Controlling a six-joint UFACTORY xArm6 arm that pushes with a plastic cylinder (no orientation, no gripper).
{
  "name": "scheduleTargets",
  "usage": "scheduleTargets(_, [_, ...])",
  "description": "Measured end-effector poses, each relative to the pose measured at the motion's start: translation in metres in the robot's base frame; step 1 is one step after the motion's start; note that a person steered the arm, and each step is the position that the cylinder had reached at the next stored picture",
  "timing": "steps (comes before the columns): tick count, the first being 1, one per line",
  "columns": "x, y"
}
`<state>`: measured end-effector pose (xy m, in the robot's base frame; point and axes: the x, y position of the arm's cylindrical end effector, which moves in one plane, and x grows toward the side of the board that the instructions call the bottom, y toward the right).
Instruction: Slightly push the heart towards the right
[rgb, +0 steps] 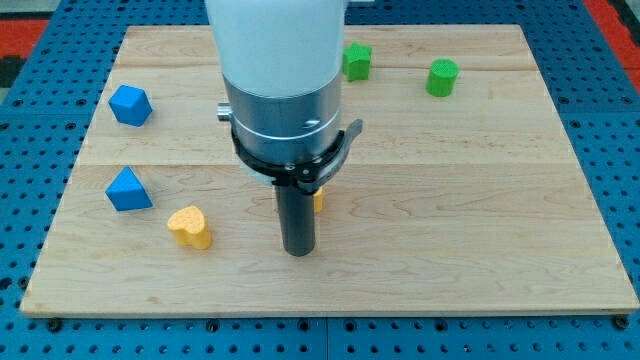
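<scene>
A yellow heart block (190, 226) lies on the wooden board (450, 200) at the view's lower left. My tip (298, 251) rests on the board to the right of the heart, with a clear gap between them. A small orange-yellow block (318, 200) shows just behind the rod, mostly hidden by it; its shape cannot be made out.
Two blue blocks lie at the view's left, one (130, 105) higher and one (128, 190) lower, just up-left of the heart. A green block (357, 61) and a green cylinder (442, 77) lie near the top. The arm's body covers the top centre.
</scene>
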<state>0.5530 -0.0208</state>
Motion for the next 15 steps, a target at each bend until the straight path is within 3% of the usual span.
scheduleTargets(2, [-0.033, -0.020])
scheduleTargets(3, [0.018, -0.017])
scheduleTargets(4, [0.006, -0.031])
scheduleTargets(5, [0.015, -0.004])
scheduleTargets(8, [-0.002, 0.305])
scheduleTargets(9, [-0.002, 0.311])
scheduleTargets(10, [0.002, 0.297])
scheduleTargets(11, [0.042, 0.209])
scheduleTargets(13, [0.066, 0.160])
scheduleTargets(15, [0.059, -0.047])
